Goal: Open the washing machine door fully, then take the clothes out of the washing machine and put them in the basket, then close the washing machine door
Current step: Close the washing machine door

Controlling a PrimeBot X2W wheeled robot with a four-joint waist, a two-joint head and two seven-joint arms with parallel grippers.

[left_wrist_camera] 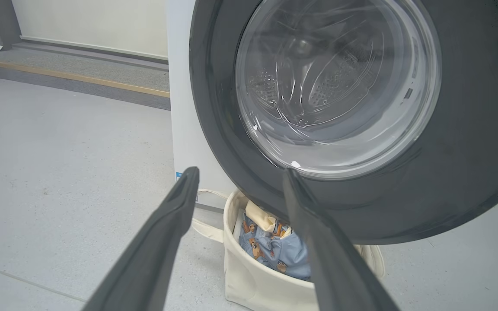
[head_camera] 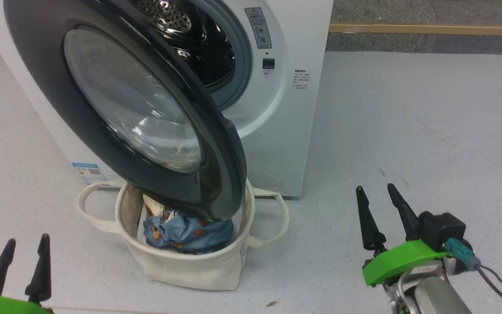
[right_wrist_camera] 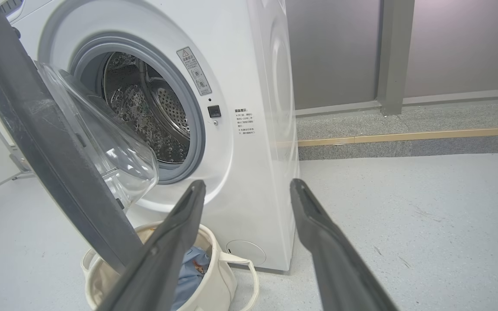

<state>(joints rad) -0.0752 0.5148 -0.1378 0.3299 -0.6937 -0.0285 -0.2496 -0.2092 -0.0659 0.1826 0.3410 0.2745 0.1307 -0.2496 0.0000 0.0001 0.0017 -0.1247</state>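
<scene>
Clothes [head_camera: 185, 233] in basket [head_camera: 190, 268], near machine [head_camera: 286, 131], under door [head_camera: 131, 109]. Drum [head_camera: 164, 15] probably empty, back hidden. Left gripper [head_camera: 28, 240], right gripper [head_camera: 375, 188]: fingers wide apart, empty. Push door's outer ring shut — steady, clear of basket.

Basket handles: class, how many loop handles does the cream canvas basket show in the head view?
2: the left loop handle and the right loop handle, on opposite sides of the round cream canvas basket. None looks hidden.
</scene>
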